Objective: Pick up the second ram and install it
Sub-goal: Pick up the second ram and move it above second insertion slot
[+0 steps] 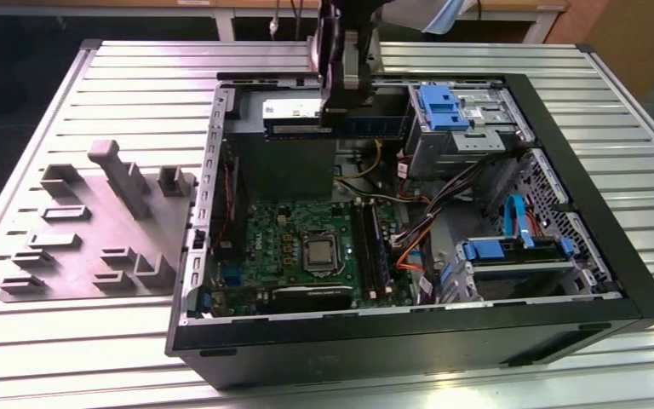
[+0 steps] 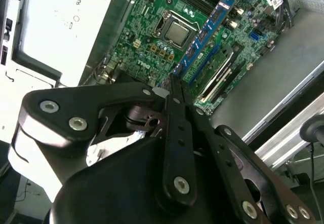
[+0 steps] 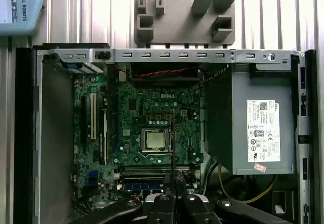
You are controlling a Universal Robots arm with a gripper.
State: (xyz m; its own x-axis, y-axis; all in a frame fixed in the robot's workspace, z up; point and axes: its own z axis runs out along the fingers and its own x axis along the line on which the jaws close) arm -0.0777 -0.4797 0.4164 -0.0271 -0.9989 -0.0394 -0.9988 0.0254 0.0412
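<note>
Hanging level in hand [image 1: 344, 118] — second ram [image 1: 375, 125]

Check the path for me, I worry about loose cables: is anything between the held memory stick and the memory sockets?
Nothing visible. The gripper holds the memory stick above the board, and no cable lies across the memory sockets. The orange cables run beside them, toward the exterior view's right.

Ribbed shiny metal table [image 1: 54, 358], matt plastic fixture [image 1: 77, 256], glossy circuit-board second ram [image 2: 205, 34]
</note>
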